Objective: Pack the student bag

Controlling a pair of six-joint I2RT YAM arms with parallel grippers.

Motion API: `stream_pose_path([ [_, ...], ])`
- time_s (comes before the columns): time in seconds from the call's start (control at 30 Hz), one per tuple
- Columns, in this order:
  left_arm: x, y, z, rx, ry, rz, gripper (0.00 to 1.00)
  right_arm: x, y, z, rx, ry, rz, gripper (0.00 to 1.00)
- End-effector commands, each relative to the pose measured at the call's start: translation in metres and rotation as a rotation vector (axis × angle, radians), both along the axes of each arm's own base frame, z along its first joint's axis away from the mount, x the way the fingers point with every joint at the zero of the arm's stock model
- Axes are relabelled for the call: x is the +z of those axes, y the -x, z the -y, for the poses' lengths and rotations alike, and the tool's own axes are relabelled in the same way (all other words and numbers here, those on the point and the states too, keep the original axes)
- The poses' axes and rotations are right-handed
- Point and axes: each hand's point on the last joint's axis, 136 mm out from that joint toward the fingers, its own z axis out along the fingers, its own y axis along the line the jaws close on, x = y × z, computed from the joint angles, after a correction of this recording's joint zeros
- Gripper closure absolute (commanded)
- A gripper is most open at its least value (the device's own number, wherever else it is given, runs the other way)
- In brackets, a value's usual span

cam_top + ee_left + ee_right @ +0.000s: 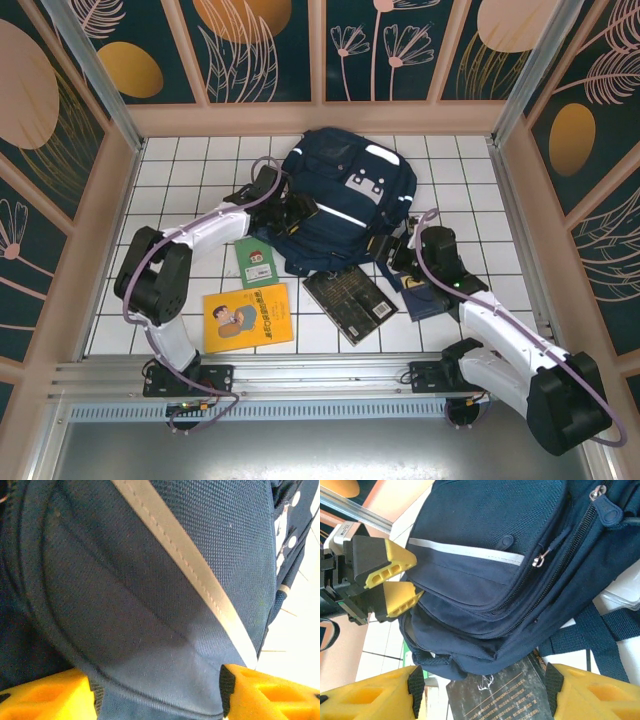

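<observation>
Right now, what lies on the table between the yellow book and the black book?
Nothing. In the top view, bare table tiles separate the yellow book from the black book.

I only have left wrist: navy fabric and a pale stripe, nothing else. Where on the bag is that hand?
Observer: The left hand is at the left side of the student bag, level with the end of the pale stripe.
Operator: And the right hand?
Observer: The right hand is at the bag's near right corner, with its fingers spread wide.
Operator: Anything lying outside the bag?
Observer: Yes. A yellow book, a small green book and a dark book lie in front of it.
</observation>
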Motion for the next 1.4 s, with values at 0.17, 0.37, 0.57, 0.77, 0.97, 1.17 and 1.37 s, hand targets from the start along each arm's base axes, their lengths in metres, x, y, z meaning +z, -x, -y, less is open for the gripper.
stream_pose_path([
  [0.17, -0.007, -0.035, 0.011, 0.107, 0.089, 0.003, 0.45, 0.003, -0.004, -0.003, -0.010, -0.049, 0.024, 0.35],
  [0.37, -0.011, -0.051, 0.007, 0.179, 0.078, 0.032, 0.72, 0.001, -0.002, -0.006, -0.002, -0.054, 0.023, 0.36],
  [0.57, 0.000, -0.065, 0.018, 0.171, 0.124, 0.062, 1.00, -0.005, -0.001, -0.007, -0.004, -0.033, 0.004, 0.37],
  [0.77, 0.040, -0.073, 0.016, 0.155, 0.109, 0.158, 1.00, -0.010, -0.006, 0.001, -0.040, 0.034, -0.002, 0.37],
  [0.97, 0.080, -0.075, 0.017, 0.131, 0.120, 0.233, 1.00, -0.010, -0.012, 0.002, -0.054, 0.049, -0.003, 0.37],
  [1.17, 0.116, -0.077, 0.026, 0.138, 0.228, 0.261, 1.00, 0.002, -0.016, -0.015, 0.020, -0.011, 0.038, 0.33],
  [1.37, 0.162, -0.080, 0.032, 0.165, 0.319, 0.294, 1.00, 0.023, -0.020, -0.033, 0.094, -0.012, 0.184, 0.34],
])
